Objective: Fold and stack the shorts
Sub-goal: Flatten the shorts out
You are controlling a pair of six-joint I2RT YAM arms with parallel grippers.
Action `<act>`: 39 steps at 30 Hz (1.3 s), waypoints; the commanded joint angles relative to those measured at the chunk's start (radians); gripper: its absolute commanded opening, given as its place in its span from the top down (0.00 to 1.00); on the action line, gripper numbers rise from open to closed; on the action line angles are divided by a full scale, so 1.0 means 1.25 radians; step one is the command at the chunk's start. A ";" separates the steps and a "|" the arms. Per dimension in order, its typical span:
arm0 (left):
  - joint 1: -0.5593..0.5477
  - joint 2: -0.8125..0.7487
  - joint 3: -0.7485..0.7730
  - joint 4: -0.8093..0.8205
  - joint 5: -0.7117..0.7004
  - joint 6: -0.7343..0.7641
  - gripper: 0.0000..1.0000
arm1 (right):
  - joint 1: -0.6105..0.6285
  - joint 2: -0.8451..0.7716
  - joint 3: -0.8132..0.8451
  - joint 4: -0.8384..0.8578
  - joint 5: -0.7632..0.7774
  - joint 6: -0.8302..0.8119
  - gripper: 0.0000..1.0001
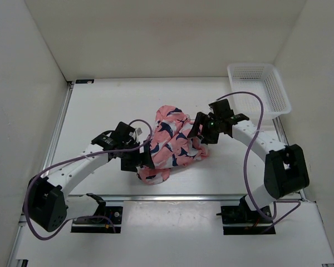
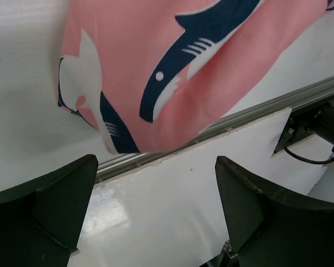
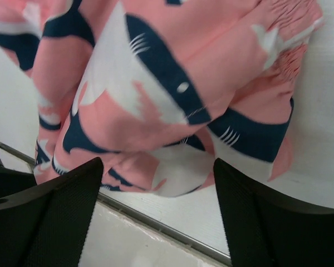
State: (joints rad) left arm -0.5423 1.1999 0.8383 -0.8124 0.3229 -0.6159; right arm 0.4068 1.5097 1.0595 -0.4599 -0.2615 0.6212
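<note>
The salmon-pink shorts (image 1: 170, 143) with navy and white shark shapes lie crumpled in a heap in the middle of the table. My left gripper (image 1: 145, 158) sits at the heap's left near side, open and empty; in the left wrist view the shorts (image 2: 172, 67) lie just beyond my open gripper (image 2: 156, 206). My right gripper (image 1: 199, 130) sits at the heap's right side, open and empty; in the right wrist view the cloth (image 3: 156, 83) bunches just beyond my gripper (image 3: 158, 206).
A white plastic mesh basket (image 1: 259, 87) stands at the back right of the table. A metal rail (image 1: 172, 196) runs along the table's near edge, close to the heap. White walls enclose the left, back and right.
</note>
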 commanded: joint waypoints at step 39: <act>0.261 0.093 0.542 -0.170 -0.228 0.101 0.00 | 0.121 -0.345 -0.020 0.027 0.197 -0.112 0.31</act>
State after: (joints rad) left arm -0.2337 1.2774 1.6817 -1.0157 0.0708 -0.4850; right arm 0.5091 1.1061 1.2781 -0.3744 -0.1677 0.4583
